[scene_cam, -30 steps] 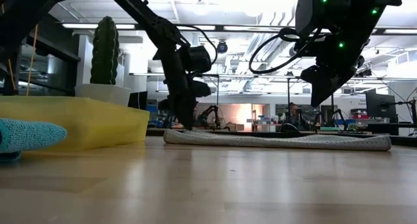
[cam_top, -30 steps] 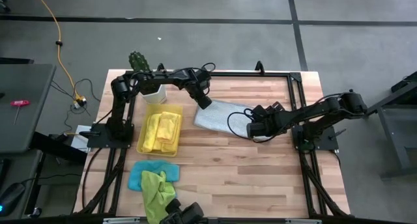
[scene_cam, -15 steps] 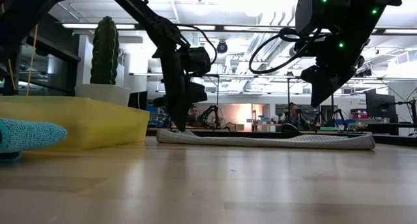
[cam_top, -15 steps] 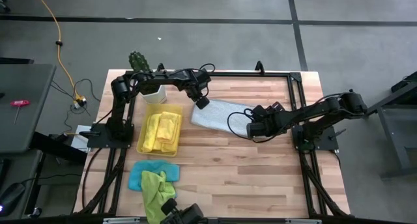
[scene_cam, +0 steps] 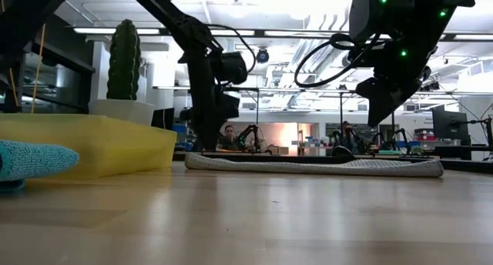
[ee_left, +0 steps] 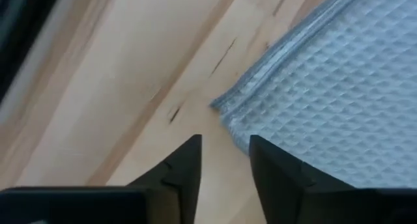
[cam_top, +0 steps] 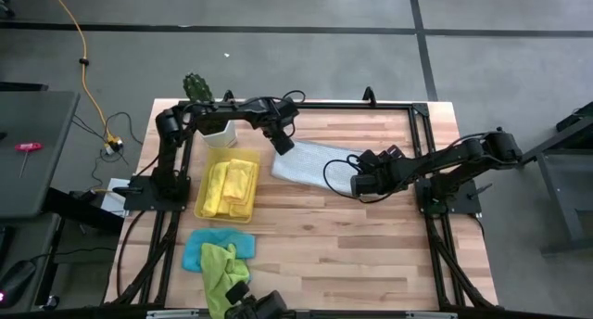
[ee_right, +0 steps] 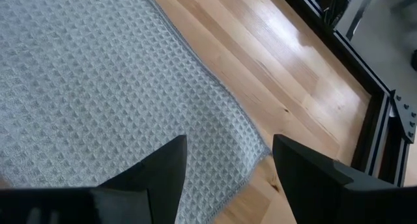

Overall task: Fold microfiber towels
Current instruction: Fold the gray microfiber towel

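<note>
Grey waffle-weave microfiber towel [cam_top: 315,163] flat on counter; left pincer [ee_left: 225,160] apart at corner, right pincer [ee_right: 228,160] apart above. Next: regrip edge, fold over.

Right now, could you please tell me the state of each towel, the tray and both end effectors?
Grey towel: flat on table, released.
Yellow towels: folded, in tray.
Yellow tray: holding towels.
Blue towel: unfolded.
Lime towel: crumpled on blue.
Left end effector: open, at grey towel's corner.
Right end effector: open, above grey towel.
</note>
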Robot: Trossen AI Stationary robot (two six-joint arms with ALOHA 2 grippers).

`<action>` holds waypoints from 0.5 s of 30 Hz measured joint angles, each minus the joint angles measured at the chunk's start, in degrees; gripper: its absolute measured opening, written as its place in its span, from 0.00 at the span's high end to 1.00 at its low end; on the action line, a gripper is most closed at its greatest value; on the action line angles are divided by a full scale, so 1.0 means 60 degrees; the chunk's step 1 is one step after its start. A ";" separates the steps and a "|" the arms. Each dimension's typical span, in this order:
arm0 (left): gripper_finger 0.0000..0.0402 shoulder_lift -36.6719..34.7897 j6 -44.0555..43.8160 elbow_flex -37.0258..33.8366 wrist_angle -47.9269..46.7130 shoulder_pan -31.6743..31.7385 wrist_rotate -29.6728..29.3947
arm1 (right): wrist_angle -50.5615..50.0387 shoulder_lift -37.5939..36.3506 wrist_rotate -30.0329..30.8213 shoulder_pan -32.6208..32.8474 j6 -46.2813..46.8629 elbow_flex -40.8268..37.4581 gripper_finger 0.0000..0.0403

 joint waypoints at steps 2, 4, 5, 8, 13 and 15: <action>0.67 -0.0191 0.0079 0.0002 0.0005 -0.0004 0.0249 | -0.0015 0.0000 -0.0090 0.0000 0.0000 0.0000 0.45; 0.64 -0.0392 0.0283 0.0005 0.0002 -0.0069 0.0909 | -0.0051 0.0004 -0.0251 0.0000 -0.0028 0.0000 0.45; 0.63 -0.0470 0.0382 0.0009 0.0010 -0.0132 0.1261 | -0.0085 0.0004 -0.0388 0.0000 -0.0092 0.0000 0.45; 0.62 -0.0652 0.0461 -0.0128 0.0161 -0.0545 0.2069 | -0.0091 0.0004 -0.0704 0.0004 -0.0247 -0.0004 0.45; 0.64 -0.0731 0.0500 -0.1134 0.0702 -0.1511 0.1650 | -0.0087 0.0004 -0.0876 0.0004 -0.0248 -0.0004 0.45; 0.66 -0.0731 0.0435 -0.1629 0.1144 -0.1806 0.1346 | -0.0083 0.0004 -0.0876 0.0004 -0.0248 -0.0004 0.45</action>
